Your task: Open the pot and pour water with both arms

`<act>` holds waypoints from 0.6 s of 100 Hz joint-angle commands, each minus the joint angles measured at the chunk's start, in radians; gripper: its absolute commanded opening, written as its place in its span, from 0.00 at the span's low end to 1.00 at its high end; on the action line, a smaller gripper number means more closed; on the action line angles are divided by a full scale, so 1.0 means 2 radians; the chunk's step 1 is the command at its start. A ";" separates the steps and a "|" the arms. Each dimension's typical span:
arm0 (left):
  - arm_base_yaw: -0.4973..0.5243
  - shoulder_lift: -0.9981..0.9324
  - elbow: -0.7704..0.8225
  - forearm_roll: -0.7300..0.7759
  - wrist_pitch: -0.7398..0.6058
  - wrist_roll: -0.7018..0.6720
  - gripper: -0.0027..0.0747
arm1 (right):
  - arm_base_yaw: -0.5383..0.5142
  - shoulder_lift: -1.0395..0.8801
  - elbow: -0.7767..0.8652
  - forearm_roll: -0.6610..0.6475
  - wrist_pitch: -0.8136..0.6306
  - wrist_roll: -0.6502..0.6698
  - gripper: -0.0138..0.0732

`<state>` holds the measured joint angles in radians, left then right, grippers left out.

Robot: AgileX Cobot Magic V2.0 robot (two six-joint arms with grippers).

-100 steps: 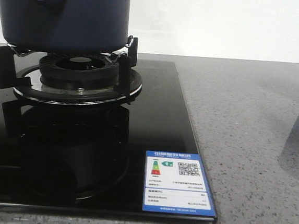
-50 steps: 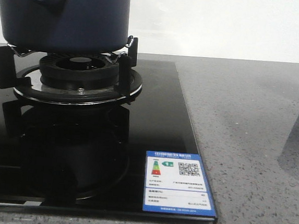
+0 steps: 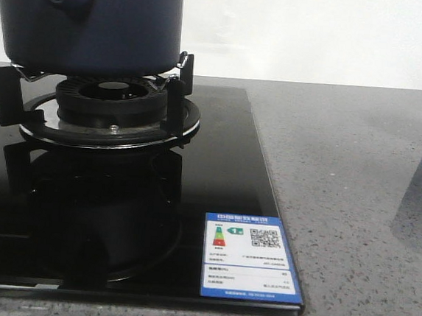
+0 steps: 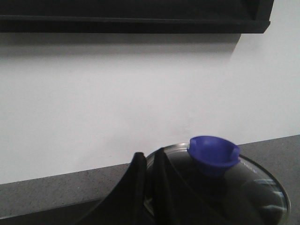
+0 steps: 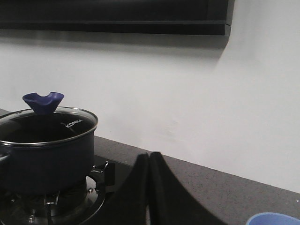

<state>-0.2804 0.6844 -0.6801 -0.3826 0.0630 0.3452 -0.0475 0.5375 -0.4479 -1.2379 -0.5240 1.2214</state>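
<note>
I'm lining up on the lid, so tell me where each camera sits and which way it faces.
Front: low at counter height, facing the pot on the burner; no arm shows.
Left wrist: above the lid, facing the wall; left tool shut.
Right wrist: off to the side of the pot, cup near; right tool shut.
Both wrist views share the lid knob.

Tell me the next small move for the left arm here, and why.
Probably open the left gripper and ease it toward the blue knob. The glass lid sits on the dark navy-blue cylindrical pot, the left fingers look pressed together short of the knob, and nothing is held.
</note>
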 commanded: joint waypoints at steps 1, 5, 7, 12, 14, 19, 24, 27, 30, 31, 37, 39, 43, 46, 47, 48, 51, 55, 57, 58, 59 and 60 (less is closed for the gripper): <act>0.002 -0.052 0.042 -0.004 -0.067 0.000 0.01 | 0.000 -0.011 0.002 -0.002 -0.017 0.005 0.09; 0.002 -0.080 0.072 -0.007 -0.076 0.000 0.01 | 0.000 -0.022 0.020 -0.008 -0.016 0.005 0.09; 0.002 -0.094 0.086 -0.010 -0.079 0.000 0.01 | 0.000 -0.027 0.028 -0.008 -0.015 0.005 0.09; 0.002 -0.127 0.117 -0.021 -0.084 0.000 0.01 | 0.000 -0.044 0.058 -0.008 -0.010 0.005 0.09; 0.002 -0.142 0.129 -0.025 -0.084 0.000 0.01 | 0.000 -0.052 0.069 -0.008 -0.007 0.005 0.09; 0.002 -0.173 0.155 -0.028 -0.084 0.000 0.01 | 0.000 -0.069 0.093 -0.008 0.002 0.005 0.09; 0.002 -0.200 0.178 -0.029 -0.084 0.000 0.01 | 0.000 -0.083 0.112 -0.008 0.014 0.005 0.09; 0.002 -0.214 0.193 -0.030 -0.084 0.000 0.01 | 0.000 -0.091 0.123 -0.008 0.020 0.005 0.09; 0.002 -0.226 0.203 -0.033 -0.084 0.000 0.01 | 0.000 -0.101 0.137 -0.008 0.024 0.005 0.09; 0.002 -0.231 0.205 -0.034 -0.084 0.000 0.01 | 0.000 -0.105 0.142 -0.008 0.027 0.005 0.09; 0.002 -0.248 0.223 -0.043 -0.084 0.000 0.01 | 0.000 -0.116 0.158 -0.008 0.028 0.005 0.09; 0.002 -0.253 0.226 -0.044 -0.084 0.000 0.01 | 0.000 -0.119 0.163 -0.008 0.028 0.005 0.09; 0.002 -0.260 0.231 -0.044 -0.084 0.000 0.01 | 0.000 -0.123 0.167 -0.008 0.028 0.005 0.09; 0.002 -0.263 0.234 -0.044 -0.084 0.000 0.01 | 0.000 -0.126 0.170 -0.008 0.028 0.005 0.09; 0.002 -0.263 0.234 -0.044 -0.084 0.000 0.01 | 0.000 -0.126 0.172 -0.008 0.028 0.005 0.09; 0.002 -0.263 0.234 -0.044 -0.084 0.000 0.01 | 0.000 -0.126 0.171 -0.008 0.028 0.005 0.09; 0.002 -0.263 0.235 -0.044 -0.084 0.000 0.01 | 0.000 -0.126 0.172 -0.008 0.028 0.005 0.09; 0.002 -0.263 0.235 -0.044 -0.084 0.000 0.01 | 0.000 -0.126 0.172 -0.008 0.029 0.005 0.09; 0.002 -0.263 0.235 -0.044 -0.084 0.000 0.01 | 0.000 -0.126 0.172 -0.008 0.030 0.005 0.09; 0.002 -0.263 0.235 -0.044 -0.084 0.000 0.01 | 0.000 -0.126 0.172 -0.008 0.030 0.005 0.09; 0.002 -0.263 0.235 -0.044 -0.084 0.000 0.01 | 0.000 -0.126 0.172 -0.008 0.032 0.005 0.09; 0.002 -0.263 0.235 -0.044 -0.084 0.000 0.01 | 0.000 -0.126 0.172 -0.008 0.032 0.005 0.09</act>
<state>-0.2804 0.1502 -0.1824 -0.4636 -0.0304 0.3452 -0.0475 0.2830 -0.0801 -1.2790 -0.4574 1.2282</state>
